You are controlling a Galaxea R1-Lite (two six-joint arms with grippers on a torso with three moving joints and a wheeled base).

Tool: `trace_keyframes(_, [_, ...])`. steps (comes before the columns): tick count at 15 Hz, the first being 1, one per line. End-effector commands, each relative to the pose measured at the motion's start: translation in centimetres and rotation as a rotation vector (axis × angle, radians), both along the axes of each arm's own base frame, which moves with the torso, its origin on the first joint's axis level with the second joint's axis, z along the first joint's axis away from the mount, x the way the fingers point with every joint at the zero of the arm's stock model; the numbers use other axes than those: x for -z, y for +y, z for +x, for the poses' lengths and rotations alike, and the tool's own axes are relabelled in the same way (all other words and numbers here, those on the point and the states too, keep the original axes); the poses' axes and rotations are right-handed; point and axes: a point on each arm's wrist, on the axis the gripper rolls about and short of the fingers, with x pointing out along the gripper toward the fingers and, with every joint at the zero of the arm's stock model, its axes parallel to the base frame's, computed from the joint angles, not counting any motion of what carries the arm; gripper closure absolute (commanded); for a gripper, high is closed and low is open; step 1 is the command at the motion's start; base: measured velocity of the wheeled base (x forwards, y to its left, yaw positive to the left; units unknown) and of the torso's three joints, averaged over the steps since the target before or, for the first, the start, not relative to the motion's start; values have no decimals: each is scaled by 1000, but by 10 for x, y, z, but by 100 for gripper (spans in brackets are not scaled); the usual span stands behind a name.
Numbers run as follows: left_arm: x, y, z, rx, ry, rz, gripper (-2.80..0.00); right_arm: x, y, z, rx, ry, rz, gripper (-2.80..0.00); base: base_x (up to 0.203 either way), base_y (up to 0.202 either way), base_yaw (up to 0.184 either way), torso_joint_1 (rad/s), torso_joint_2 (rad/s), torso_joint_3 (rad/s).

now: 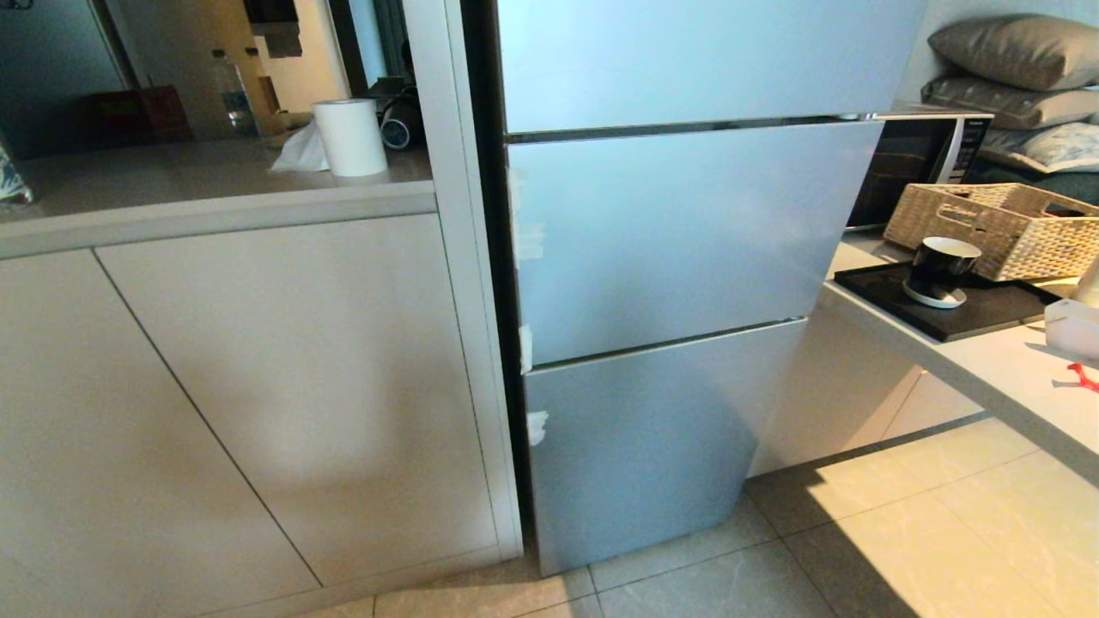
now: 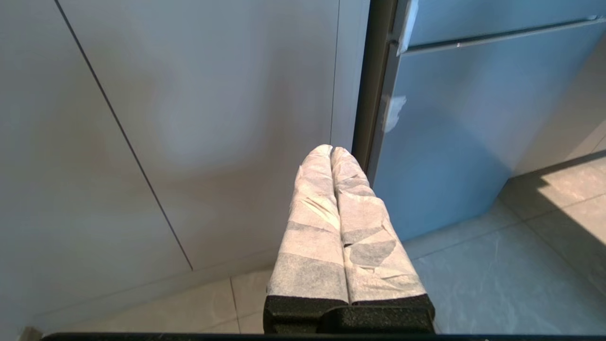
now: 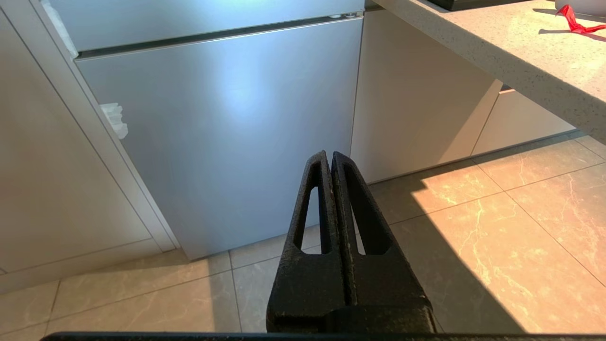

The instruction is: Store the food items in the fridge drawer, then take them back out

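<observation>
Before the robot: silver-grey flat fridge door panels [image 1: 678, 240] are standing closed
Drawer and food: neither is showing; presumably behind those panels
Left tool [image 2: 331, 150]: tape-wrapped, pressed together, carrying nothing
Right tool [image 3: 330, 155]: bare black, pressed together, carrying nothing
Handling: drawer probably light, stiff, slick; its front edge is looking likeliest for a hold
</observation>
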Motion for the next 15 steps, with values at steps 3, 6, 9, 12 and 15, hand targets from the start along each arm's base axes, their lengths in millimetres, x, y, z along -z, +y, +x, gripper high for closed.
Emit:
trace_keyframes(3, [-45,0,-7,22,-67,-19,0,0,0,0,0,1,0,0,0,0,0,0,0,0])
trace_keyframes(6, [-83,-1,20,72,71,-146,0,0,0,0,0,1,0,0,0,0,0,0,0,0])
trace_keyframes(9, [-103,-5,70,117,230,-360,0,0,0,0,0,1,0,0,0,0,0,0,0,0])
trace_keyframes(12, [-105,-11,125,136,330,-559,0,0,0,0,0,1,0,0,0,0,0,0,0,0])
trace_keyframes(15, [-95,-17,177,125,420,-703,0,0,0,0,0,1,0,0,0,0,0,0,0,0])
